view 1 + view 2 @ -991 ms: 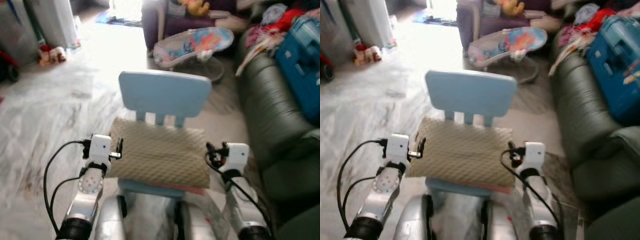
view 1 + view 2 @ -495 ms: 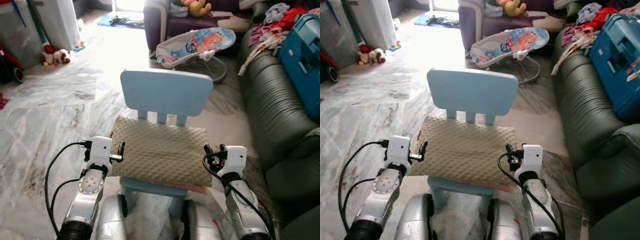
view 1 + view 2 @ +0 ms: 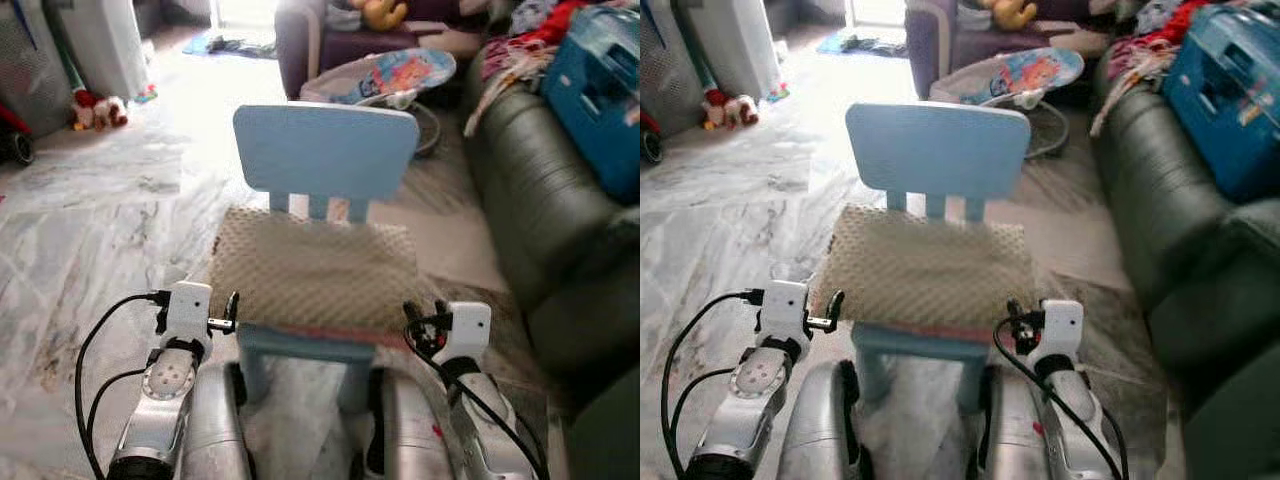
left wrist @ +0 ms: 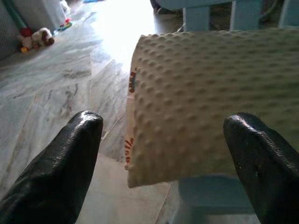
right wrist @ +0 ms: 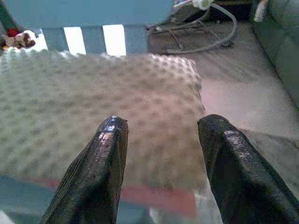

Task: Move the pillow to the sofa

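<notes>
You have the bumpy, nubbed beige pillow [image 3: 312,268] lying flat on the smooth pale-blue chair [image 3: 326,150] at twelve o'clock, your left gripper [image 4: 159,154] and right gripper [image 5: 161,158] both spread wide just short of it, the dark leather sofa [image 3: 540,200] at two o'clock

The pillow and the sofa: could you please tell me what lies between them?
Bare marble floor. In the right eye view the pillow lies on the blue chair, and the dark sofa stands to the robot's right with nothing between them.
</notes>
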